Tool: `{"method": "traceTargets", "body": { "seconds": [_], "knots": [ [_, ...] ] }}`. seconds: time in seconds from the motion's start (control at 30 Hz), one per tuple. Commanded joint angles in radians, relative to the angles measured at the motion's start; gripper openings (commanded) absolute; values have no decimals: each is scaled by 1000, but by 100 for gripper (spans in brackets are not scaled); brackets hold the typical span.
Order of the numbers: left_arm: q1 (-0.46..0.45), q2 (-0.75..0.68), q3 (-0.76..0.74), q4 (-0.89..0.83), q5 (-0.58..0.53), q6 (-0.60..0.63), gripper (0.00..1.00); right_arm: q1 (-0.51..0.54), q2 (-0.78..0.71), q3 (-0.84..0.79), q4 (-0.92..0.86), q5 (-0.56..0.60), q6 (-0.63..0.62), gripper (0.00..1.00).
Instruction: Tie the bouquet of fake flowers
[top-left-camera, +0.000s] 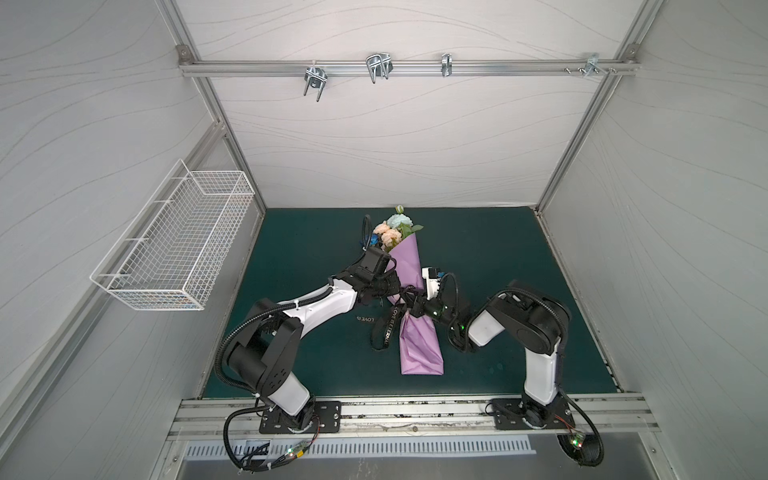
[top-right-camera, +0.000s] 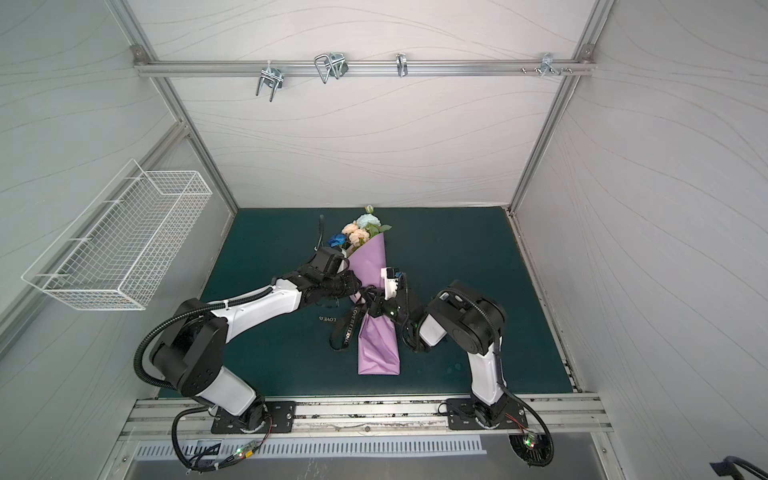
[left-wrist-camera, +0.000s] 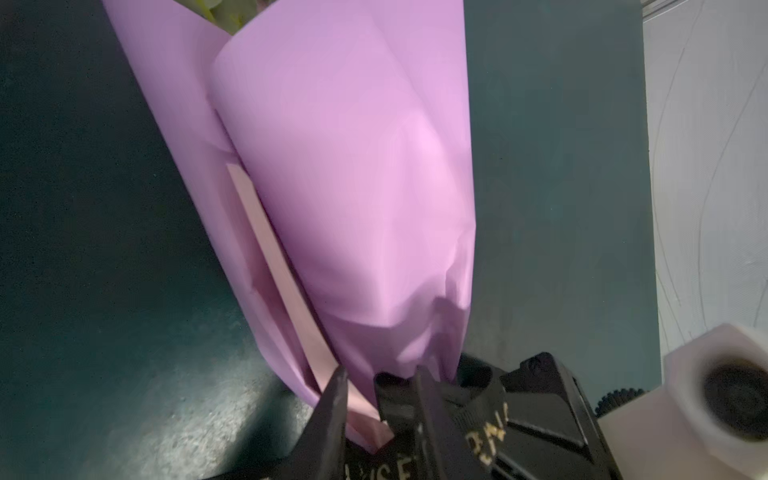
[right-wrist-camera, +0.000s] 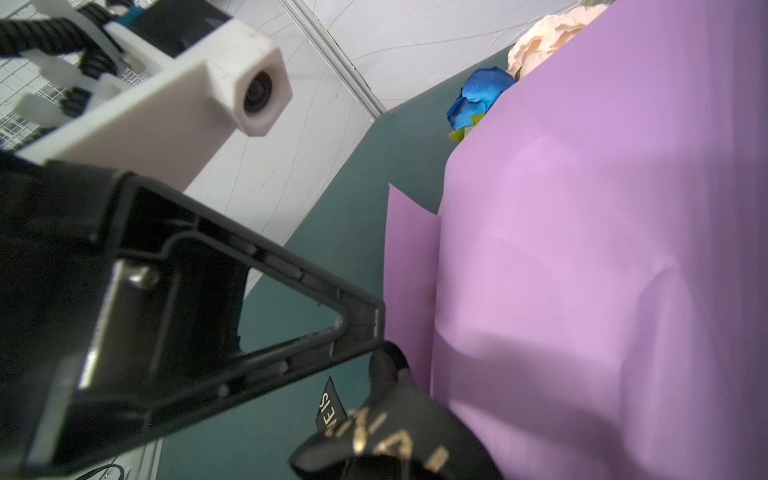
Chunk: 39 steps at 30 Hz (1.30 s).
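The bouquet of fake flowers (top-left-camera: 390, 232) (top-right-camera: 359, 230) lies on the green mat with its peach, pale blue and deep blue heads toward the back wall. It is rolled in lilac paper (top-left-camera: 419, 349) (left-wrist-camera: 353, 166) (right-wrist-camera: 582, 249). A black ribbon (top-left-camera: 388, 328) (top-right-camera: 349, 328) (right-wrist-camera: 399, 444) with light lettering loops at the wrap's narrow waist. My left gripper (top-left-camera: 399, 291) (left-wrist-camera: 380, 395) reaches the waist from the left, narrowly open, with a fold of ribbon and a pink paper flap between its fingers. My right gripper (top-left-camera: 409, 303) meets it from the right, shut on the ribbon, which hides its fingertips.
A white wire basket (top-left-camera: 178, 249) hangs on the left wall. A metal rail with hooks (top-left-camera: 378, 66) crosses the back wall. White walls enclose the green mat (top-left-camera: 498, 270) on three sides. The arm bases sit on an aluminium rail (top-left-camera: 415, 415) at the front.
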Motion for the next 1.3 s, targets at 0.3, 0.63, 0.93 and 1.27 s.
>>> {"method": "traceTargets", "body": {
  "seconds": [0.3,0.63,0.93,1.27],
  "knots": [
    [10,48,64,26,68,10,34,-19,18,13,37,-33,-9,1],
    [54,88,60,74,240,-3,33,-38,17,25,37,-83,-12,1],
    [60,105,56,91,257,-11,25,-47,31,33,37,-90,-2,2],
    [67,114,43,107,247,-29,0,-50,33,27,37,-103,-8,14]
  ]
}}
